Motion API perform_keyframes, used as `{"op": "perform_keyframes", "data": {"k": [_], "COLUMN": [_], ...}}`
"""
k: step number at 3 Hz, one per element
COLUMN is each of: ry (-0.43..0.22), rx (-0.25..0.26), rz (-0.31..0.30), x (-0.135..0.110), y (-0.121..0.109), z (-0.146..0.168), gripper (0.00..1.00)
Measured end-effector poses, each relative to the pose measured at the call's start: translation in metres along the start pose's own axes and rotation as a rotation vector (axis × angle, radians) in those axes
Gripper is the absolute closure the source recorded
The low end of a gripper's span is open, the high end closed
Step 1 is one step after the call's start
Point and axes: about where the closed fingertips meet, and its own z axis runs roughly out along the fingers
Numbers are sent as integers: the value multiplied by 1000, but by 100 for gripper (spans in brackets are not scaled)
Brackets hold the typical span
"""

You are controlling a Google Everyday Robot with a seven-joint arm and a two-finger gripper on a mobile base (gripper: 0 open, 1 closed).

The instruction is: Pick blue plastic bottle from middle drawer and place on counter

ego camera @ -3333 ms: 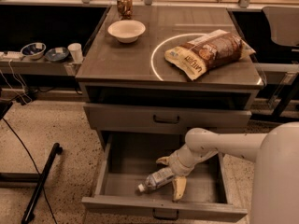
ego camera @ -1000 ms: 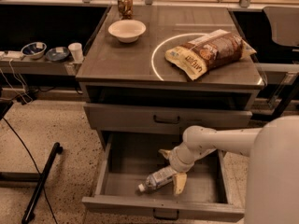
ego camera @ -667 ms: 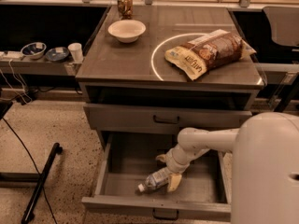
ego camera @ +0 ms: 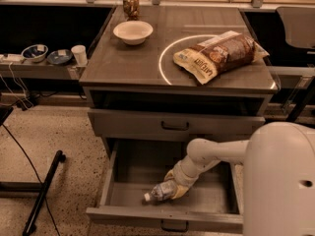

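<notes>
Pincer [ego camera: 173, 185] low inside open grey metal middle drawer [ego camera: 129, 173], pads narrowed onto right end of small clear bluish plastic bottle [ego camera: 157, 192]. Bottle lies on drawer floor near front, white cap pointing left.

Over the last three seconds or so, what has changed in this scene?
The gripper has moved slightly left, closing in over the bottle that lies in the open drawer. Whether it has hold of the bottle cannot be told. The bottle has barely shifted. The bowl, bag and jar on the counter stayed put.

Pincer [ego camera: 173, 185] in matt metal middle drawer [ego camera: 147, 214], touching glossy plastic bottle [ego camera: 159, 191].
</notes>
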Motion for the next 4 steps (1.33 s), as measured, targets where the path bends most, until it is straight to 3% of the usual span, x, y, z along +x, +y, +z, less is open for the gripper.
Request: {"op": "perform_keyframes", "data": {"k": [1,2,3,4], "ry": [-73,-148,-168,-114], "rx": [79,181,248,271], "rz": [-42,-66,-52,-39], "x": [-16,-43,-73,-96], "y": [13,36,62,69], "z": [-29,-87,-152,-226], "gripper": [89,100,100,100]}}
